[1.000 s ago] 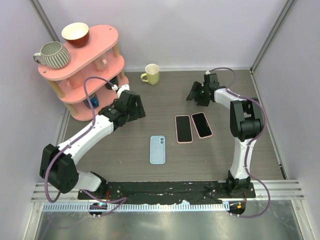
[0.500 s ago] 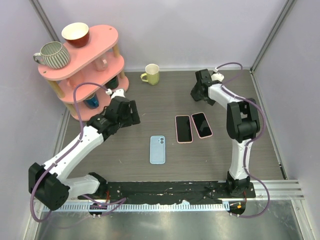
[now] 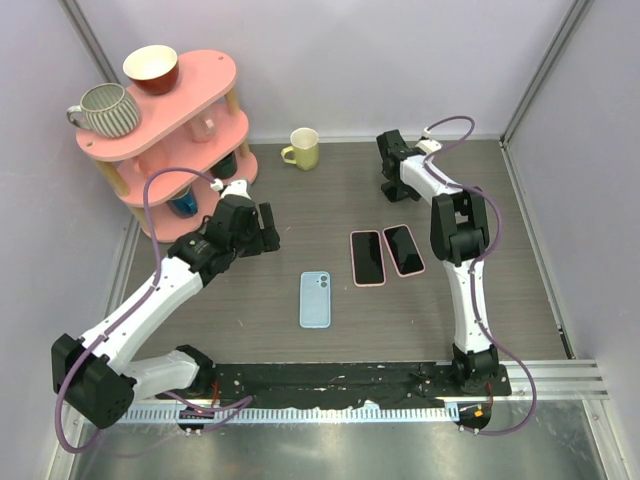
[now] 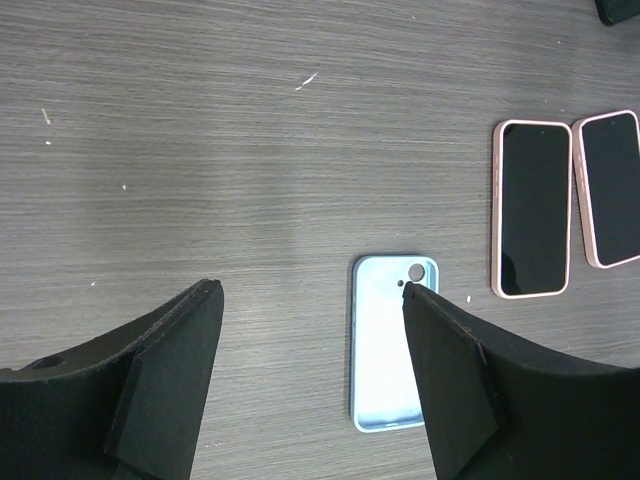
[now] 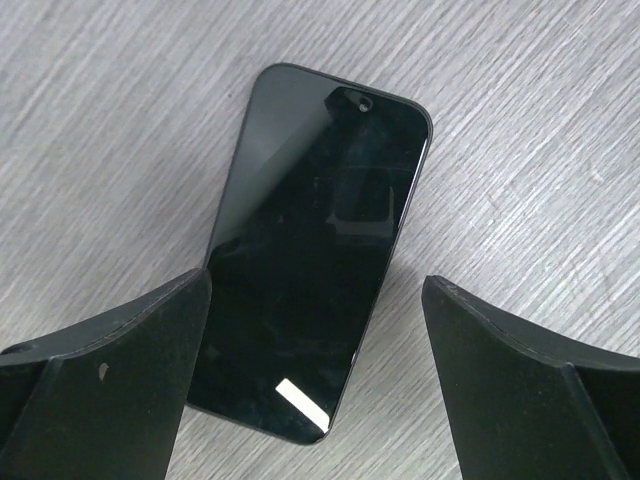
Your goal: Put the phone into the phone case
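A bare black phone [image 5: 310, 250] lies screen up on the dark wood table, straight below my right gripper [image 5: 315, 282], which is open with one finger on each side of it, above it. In the top view the right gripper [image 3: 392, 180] hides that phone at the far middle-right. An empty light blue phone case [image 3: 315, 299] lies open side up at the table's middle; it also shows in the left wrist view [image 4: 385, 360]. My left gripper [image 3: 260, 228] is open and empty, up and to the left of the case [image 4: 310, 290].
Two phones in pink cases [image 3: 367, 257] [image 3: 404, 249] lie side by side right of the blue case, and show in the left wrist view [image 4: 531, 208]. A yellow-green mug [image 3: 301, 148] stands at the back. A pink three-tier shelf [image 3: 215, 75] with cups stands at the back left.
My right gripper has turned at the far side of the table. My left arm has drawn back a little toward the left. Phones and case have not moved.
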